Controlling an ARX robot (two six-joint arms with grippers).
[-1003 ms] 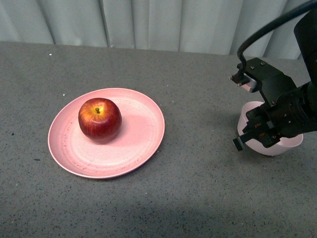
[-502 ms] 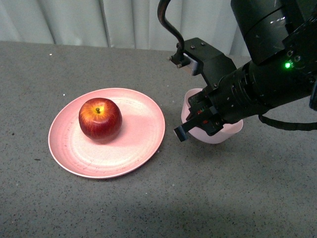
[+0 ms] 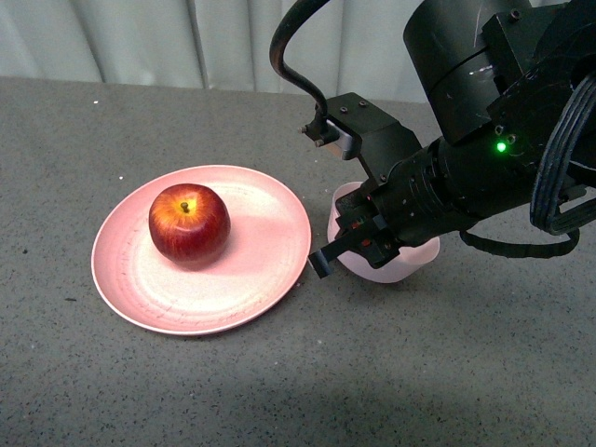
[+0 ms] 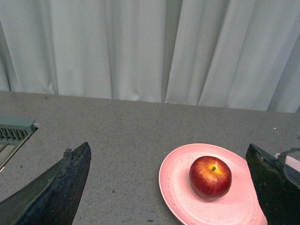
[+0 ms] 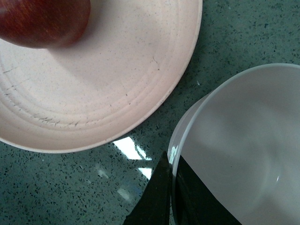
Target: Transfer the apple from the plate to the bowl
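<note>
The dark-red apple (image 3: 189, 223) sits left of centre on the salmon-pink plate (image 3: 251, 279). My right gripper (image 3: 340, 251) is shut on the near-left rim of the pale pink bowl (image 3: 410, 265), which is just right of the plate. In the right wrist view the bowl (image 5: 243, 140) is pinched at its rim by the gripper (image 5: 171, 187), with the plate (image 5: 117, 84) and the apple (image 5: 42, 18) beyond. My left gripper (image 4: 167, 154) is open and well short of the apple (image 4: 210, 177) on the plate (image 4: 178, 187). It is out of the front view.
Everything stands on a grey speckled table (image 3: 112, 391) with a pale curtain (image 3: 186, 42) along its far edge. The bulky right arm (image 3: 503, 140) hangs over the table's right side. A grey-green device (image 4: 14, 131) shows at the edge of the left wrist view.
My right arm has carried the bowl leftward from the table's far right to just beside the plate. The apple and the plate have stayed put.
</note>
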